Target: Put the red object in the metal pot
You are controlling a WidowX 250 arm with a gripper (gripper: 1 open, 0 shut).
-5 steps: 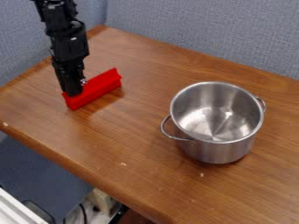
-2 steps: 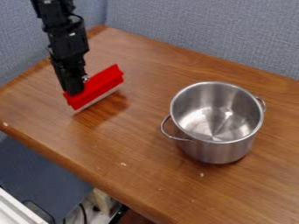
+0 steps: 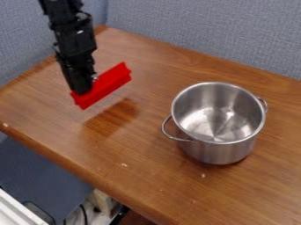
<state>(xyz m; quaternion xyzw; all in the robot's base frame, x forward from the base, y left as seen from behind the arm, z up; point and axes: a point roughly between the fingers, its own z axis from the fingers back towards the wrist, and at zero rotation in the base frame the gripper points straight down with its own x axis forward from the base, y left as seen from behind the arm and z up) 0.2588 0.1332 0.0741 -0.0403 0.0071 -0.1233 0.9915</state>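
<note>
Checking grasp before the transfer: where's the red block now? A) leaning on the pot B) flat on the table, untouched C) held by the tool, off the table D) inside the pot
C: the tool grips the red block, lifted clear above its shadow on the table; the metal pot is empty.

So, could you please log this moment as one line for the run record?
phase: carry | end effector: shut on red block, lifted off table | metal pot: empty, right of block

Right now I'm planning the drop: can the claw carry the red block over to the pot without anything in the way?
Probably yes: the claw holds the red block above the table, and nothing stands between it and the open pot.
</note>
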